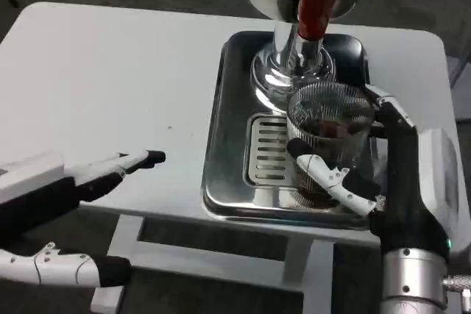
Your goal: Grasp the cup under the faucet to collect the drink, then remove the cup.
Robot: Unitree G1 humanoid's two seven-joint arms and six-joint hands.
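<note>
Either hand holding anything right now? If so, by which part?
Right hand grips the clear cup around its side wall, fingers wrapping the lower body. Left hand holds nothing.

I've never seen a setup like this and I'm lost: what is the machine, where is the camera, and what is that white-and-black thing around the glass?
The camera sits on a humanoid robot's head, looking down at a white table. The white-and-black thing is its right robot hand, wrapped around a clear ribbed cup with dark liquid in it. The cup stands on a shiny metal drip tray under a drink dispenser with a red tap handle. The left robot hand rests at the table's near edge, holding nothing.
</note>
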